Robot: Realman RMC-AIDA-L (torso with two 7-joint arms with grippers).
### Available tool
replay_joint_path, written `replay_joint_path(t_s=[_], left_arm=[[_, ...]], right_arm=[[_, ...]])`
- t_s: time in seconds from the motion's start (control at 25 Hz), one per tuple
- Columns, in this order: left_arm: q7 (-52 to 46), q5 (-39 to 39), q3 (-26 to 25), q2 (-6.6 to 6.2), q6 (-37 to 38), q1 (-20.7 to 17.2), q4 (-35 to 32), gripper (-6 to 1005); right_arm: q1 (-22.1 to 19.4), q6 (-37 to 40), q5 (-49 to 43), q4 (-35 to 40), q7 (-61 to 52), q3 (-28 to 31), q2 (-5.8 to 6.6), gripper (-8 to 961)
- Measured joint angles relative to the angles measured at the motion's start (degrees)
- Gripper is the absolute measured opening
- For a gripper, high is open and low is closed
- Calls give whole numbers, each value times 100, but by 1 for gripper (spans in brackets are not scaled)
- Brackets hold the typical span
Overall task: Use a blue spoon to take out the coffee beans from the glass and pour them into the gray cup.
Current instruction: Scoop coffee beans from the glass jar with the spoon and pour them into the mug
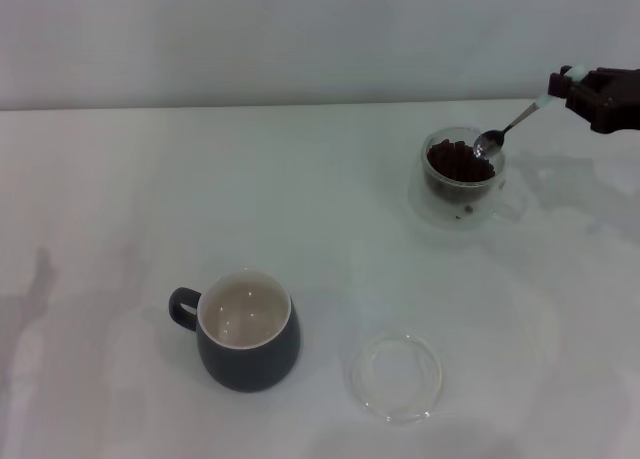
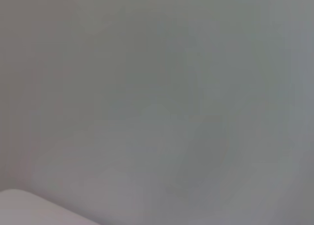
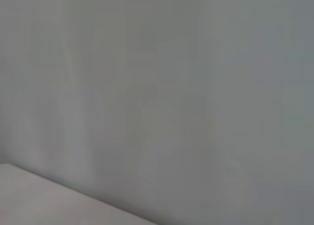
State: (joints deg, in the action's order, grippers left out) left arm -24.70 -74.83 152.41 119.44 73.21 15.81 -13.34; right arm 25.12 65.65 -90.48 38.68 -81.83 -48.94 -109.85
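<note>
In the head view my right gripper [image 1: 562, 87] is at the far right, shut on the pale handle of the blue spoon [image 1: 510, 127]. The spoon slants down to the left, its metal bowl at the rim of the glass [image 1: 460, 177], over the coffee beans [image 1: 458, 161] heaped inside. The gray cup [image 1: 246, 331] stands at the near left, handle to the left, its cream inside empty. My left gripper is out of view. Both wrist views show only a blank grey wall and a bit of the white table.
A flat clear round dish [image 1: 397, 375] lies on the white table [image 1: 150, 199] just right of the gray cup. The table's far edge meets a pale wall behind the glass.
</note>
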Motion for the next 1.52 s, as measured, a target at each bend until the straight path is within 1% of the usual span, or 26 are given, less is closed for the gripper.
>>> replay_joint_path(t_s=[0.2,0.52,0.68,1.0,1.2,1.32,1.52], left_arm=[[0,-42,-1,0,0,1,-1,875],[0,-42,0,0,0,-8,13,875],[0,-41,-1,-5,0,-14,20,875],[0,-40,-1,-17,32,-35,25,876],[0,-40,-1,-12,62,-54,25,876],[0,-40,-1,-22,62,-44,26,876],[-10,-105,-6,-28,65,-60,101,875]], right_arm=[[-16,4,-8,16,0,-163,-14,146],[-22,-27,-14,46,-7,-301,-132,145],[-23,-55,-14,47,-165,-301,-162,145],[-9,-114,-142,11,-1126,-341,-127,145],[-36,-157,-125,5,-1623,-300,-161,145],[-40,-351,-116,-7,-2021,-295,-161,145],[-85,-487,-89,-25,-2592,-256,-123,145]])
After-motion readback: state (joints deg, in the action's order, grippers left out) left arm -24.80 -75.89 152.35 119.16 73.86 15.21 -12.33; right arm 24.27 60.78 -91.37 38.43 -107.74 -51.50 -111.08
